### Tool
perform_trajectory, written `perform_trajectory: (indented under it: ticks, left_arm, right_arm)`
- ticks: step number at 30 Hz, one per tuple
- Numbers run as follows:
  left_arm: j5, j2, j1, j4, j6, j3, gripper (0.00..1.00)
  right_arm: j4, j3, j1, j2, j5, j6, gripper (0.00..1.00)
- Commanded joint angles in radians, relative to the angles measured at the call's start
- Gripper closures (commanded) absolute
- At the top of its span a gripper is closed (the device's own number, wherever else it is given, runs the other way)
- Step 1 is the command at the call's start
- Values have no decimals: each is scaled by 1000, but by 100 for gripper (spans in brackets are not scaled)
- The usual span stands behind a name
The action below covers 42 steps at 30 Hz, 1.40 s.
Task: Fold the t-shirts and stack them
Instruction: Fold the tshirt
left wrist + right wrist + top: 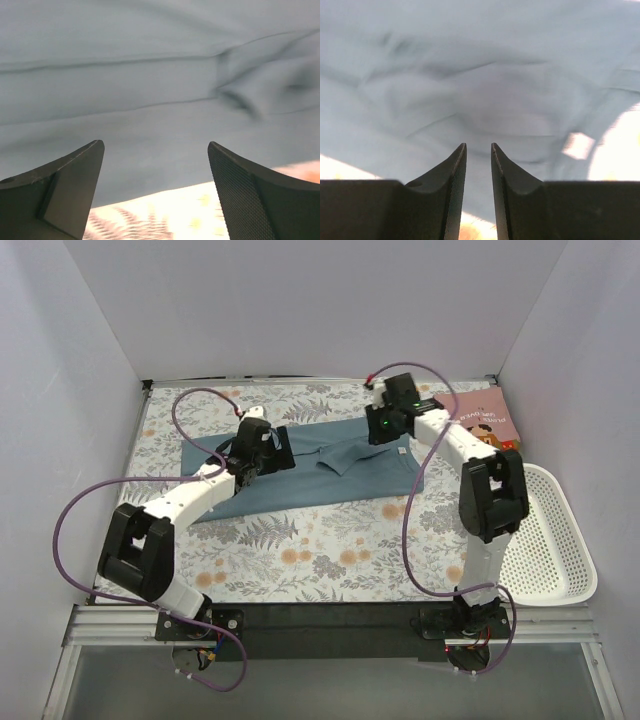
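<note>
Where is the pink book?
In the top view, the pink book lies at the far right corner, beside the teal shirt and just beyond the white basket.

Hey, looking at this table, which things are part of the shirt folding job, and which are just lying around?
Part of the job:
teal-blue t-shirt, spread out mid-table

Just lying about:
pink printed book, far right corner
white perforated basket, at the right edge
floral table cloth, under everything

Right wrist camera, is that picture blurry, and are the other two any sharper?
Right wrist: the teal shirt is smeared soft, with blown-out white patches at both sides. Left wrist: folds fairly sharp, table cloth overexposed. Top external: evenly lit and crisp.
</note>
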Motion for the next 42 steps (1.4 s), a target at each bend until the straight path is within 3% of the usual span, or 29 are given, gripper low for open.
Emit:
perform_trajectory:
  ticks: [1,6,14,21,27,34,42]
  left_arm:
    - [155,27,-35,33,-67,144,17]
    - [298,175,-68,96,-125,307,24]
    - [441,465,-127,151,-156,467,45]
    - [427,597,-128,152,-162,503,60]
    - [396,629,-125,108,-176,459,67]
    - [392,577,-116,76,-183,352,68]
    - [321,532,-113,-25,-116,402,66]
  right_arm:
    - [141,-32,-158,-57,-239,185,67]
    - [327,-57,-243,0,-481,339,67]
    - [476,-40,-288,136,-589,435,67]
    - [522,-21,-303,239,-627,452,68]
    - [600,-32,-354,319,-601,486,68]
    - [620,18,-398,383,-583,480,68]
    - [620,9,-397,310,-602,472,68]
